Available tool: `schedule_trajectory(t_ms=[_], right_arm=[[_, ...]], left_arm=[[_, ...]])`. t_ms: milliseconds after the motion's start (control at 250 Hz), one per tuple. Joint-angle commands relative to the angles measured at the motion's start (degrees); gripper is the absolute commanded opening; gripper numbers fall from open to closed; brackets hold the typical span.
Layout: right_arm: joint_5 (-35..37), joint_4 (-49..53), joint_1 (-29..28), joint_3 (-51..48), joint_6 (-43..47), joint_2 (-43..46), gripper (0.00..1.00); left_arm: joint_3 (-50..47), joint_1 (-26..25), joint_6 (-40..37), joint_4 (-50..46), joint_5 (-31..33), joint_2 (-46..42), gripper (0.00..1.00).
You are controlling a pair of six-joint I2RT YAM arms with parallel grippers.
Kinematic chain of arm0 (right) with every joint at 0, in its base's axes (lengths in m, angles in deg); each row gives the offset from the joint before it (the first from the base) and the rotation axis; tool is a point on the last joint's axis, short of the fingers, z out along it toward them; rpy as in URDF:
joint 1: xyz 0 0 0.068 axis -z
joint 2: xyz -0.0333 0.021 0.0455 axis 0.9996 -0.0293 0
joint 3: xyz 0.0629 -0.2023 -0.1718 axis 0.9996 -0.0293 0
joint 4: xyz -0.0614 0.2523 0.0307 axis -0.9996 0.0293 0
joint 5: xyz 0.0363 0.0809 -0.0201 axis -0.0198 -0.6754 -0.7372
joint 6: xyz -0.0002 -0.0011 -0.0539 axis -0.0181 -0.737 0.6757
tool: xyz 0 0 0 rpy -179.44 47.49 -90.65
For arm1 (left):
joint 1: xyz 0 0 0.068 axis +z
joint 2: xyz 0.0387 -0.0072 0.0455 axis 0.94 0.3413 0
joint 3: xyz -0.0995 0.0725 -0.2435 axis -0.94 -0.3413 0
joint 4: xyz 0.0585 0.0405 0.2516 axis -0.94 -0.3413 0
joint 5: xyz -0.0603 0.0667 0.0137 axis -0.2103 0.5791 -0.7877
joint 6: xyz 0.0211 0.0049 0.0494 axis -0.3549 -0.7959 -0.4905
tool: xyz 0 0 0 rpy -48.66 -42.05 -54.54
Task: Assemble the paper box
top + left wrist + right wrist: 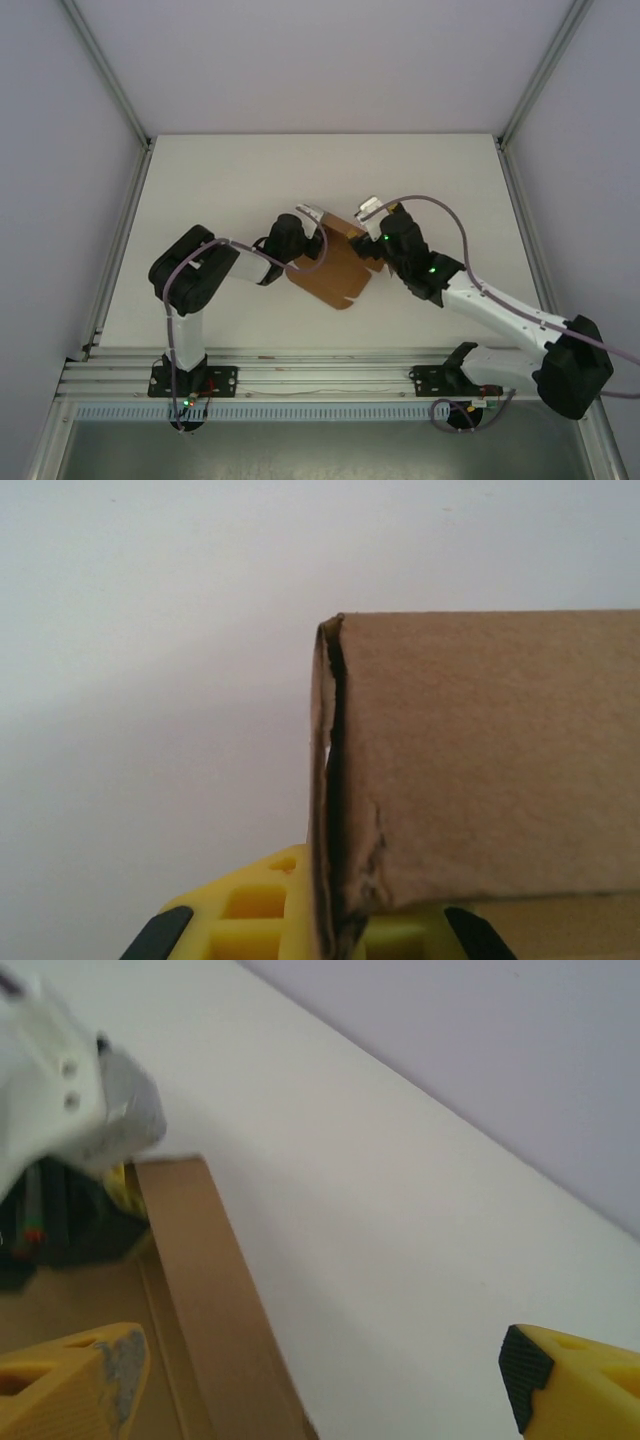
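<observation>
Matte brown cardboard box (pixel 335 268) lies mid-frame in the top view, half-folded, with one wall upright and a rough creased edge. The left arm (pixel 200 275) and right arm (pixel 500 310) bend inward over it. The left gripper (pixel 318 935) straddles that edge; I cannot tell its grip. The right gripper (pixel 320 1365) gapes wide, empty.

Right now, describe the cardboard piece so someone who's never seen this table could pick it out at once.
On the white table, look at the middle, where the left arm and right arm meet. The paper box sits between them: a partly folded sheet, the one brown thing among white, grey and black.
</observation>
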Motion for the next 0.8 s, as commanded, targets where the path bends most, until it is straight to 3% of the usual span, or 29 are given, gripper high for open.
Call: schedule_trajectory(t_ms=[0, 228, 388, 724, 795], right_arm=[[-10.0, 3.7, 3.6, 3.3, -11.6, -0.9, 0.91], [-11.3, 10.5, 5.0, 13.6, -12.4, -14.7, 0.87], [-12.0, 14.5, 6.7, 18.6, -14.7, -22.7, 0.78], [-16.5, 15.1, 8.5, 16.5, -14.8, -29.7, 0.69], [-16.6, 14.5, 8.4, 15.2, -14.0, -29.8, 0.67]], left_arm=[[-1.5, -1.1, -2.8, -3.4, -1.6, -2.2, 0.00], [-1.8, -1.5, -2.1, -4.4, -3.2, -2.7, 0.00], [-1.9, -1.6, -2.0, -4.2, -3.4, -2.8, 0.00], [-1.9, -1.5, -1.1, -2.4, -2.3, -1.4, 0.07], [-2.1, -1.5, -0.3, -0.8, -2.2, -1.4, 0.15]])
